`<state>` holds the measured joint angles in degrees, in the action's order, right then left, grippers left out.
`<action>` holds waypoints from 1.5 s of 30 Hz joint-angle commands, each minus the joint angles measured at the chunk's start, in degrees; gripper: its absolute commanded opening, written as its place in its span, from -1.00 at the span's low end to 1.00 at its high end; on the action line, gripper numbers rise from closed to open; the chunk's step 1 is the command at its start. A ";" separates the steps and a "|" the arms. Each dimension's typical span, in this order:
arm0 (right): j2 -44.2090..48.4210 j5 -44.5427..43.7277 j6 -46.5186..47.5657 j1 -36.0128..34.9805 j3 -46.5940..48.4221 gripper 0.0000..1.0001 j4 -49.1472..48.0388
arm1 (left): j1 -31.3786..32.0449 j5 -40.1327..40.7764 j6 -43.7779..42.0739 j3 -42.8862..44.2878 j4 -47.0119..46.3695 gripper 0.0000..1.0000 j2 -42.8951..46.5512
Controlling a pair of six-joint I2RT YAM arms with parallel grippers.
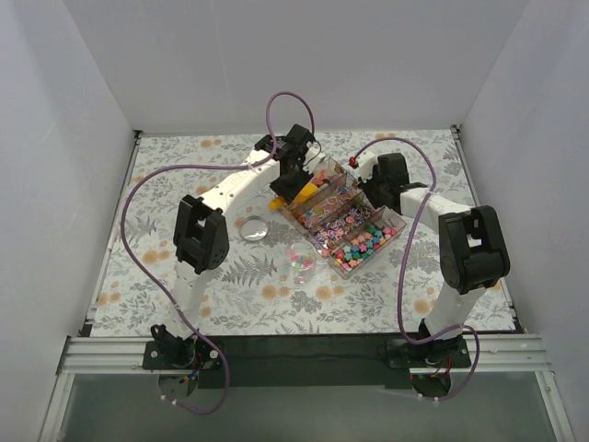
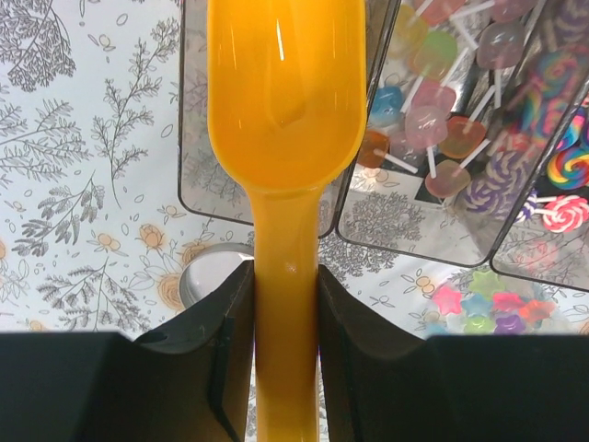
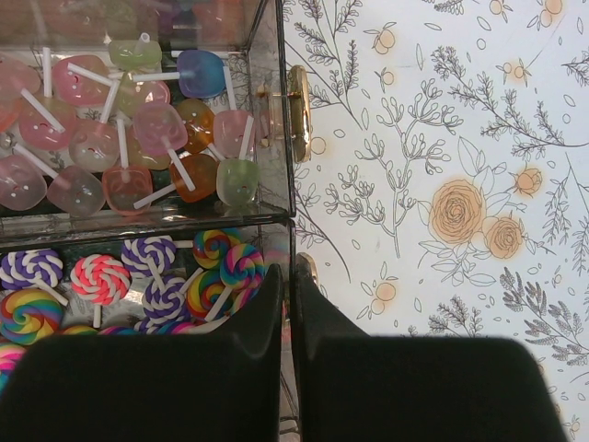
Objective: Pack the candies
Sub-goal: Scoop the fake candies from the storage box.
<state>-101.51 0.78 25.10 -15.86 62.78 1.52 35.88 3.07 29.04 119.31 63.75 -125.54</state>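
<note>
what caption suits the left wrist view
The left gripper clamps the orange scoop by its handle, bowl over a clear compartment.

Floral table (image 1: 184,304), clear tray (image 1: 376,249), cup (image 1: 302,261), lid (image 1: 254,229)

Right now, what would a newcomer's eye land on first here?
The orange scoop, clamped in the left tool, reaches over an end compartment of the clear box. Next come the bright candies in that box at table centre, with swirl lollipops beside the right tool, which pinches the box wall.
</note>
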 commanded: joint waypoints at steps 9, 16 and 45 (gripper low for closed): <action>0.62 -5.70 2.67 -1.46 -0.29 -0.97 -3.36 | 0.60 1.68 0.41 5.93 5.42 -1.00 -3.22; 0.35 -5.87 2.76 -2.42 -0.03 -0.97 -3.28 | 0.51 2.29 0.23 10.14 5.16 -1.00 -7.70; -0.61 -4.99 1.35 -3.22 1.29 -0.97 -3.98 | 0.60 -6.32 -5.04 10.25 -14.79 -1.00 -13.95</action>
<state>-101.51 -3.11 24.75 -17.65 62.87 1.08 35.99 2.17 24.60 131.55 56.07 -140.81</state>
